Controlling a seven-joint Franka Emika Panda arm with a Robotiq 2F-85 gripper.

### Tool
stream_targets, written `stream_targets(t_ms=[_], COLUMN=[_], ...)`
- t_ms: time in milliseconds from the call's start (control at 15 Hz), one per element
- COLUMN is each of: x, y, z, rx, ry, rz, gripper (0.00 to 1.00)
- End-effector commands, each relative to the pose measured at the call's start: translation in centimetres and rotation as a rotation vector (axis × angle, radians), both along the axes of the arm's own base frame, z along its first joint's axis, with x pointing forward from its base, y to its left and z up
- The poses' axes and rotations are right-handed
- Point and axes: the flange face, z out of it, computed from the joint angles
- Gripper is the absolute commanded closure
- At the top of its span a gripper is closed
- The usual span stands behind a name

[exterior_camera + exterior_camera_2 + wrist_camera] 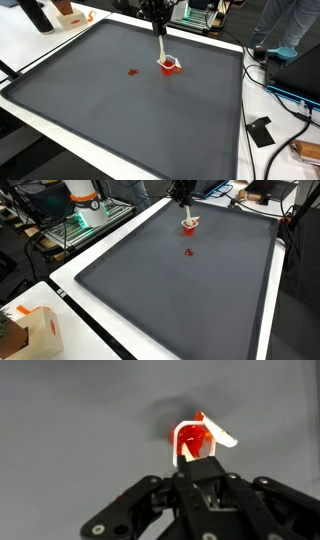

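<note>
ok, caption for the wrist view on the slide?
Wrist view: tool holding a white stick in a red cup on the grey mat.

The claw [159, 28] is black all over, matte in the wrist view. The stick [163, 47] is pale cream, near white. The cup [169, 66] is bright red with a white rim, and its inside glows orange-red in the wrist view. Beside the cup, a small scrap [133, 72] is a darker red. Beneath the cup, the mat [130, 115] is plain dark grey with no pattern, edged by the white desk [30, 45]. Far from the cup, a box [40, 330] is pale tan with orange-red marks, and a cable [295, 98] is black.
</note>
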Motion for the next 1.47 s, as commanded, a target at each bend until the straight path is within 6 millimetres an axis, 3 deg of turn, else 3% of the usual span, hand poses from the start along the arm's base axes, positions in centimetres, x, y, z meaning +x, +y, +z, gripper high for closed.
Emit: stream_targets(t_ms=[0, 1400], x=[-1.4, -2.6], y=[0.5, 3.8], z=[-0.3, -4.4], rx=[-0.011, -0.093], ry=[-0.022, -0.059], rz=[-0.065, -0.092], gripper=[0.94, 0.94])
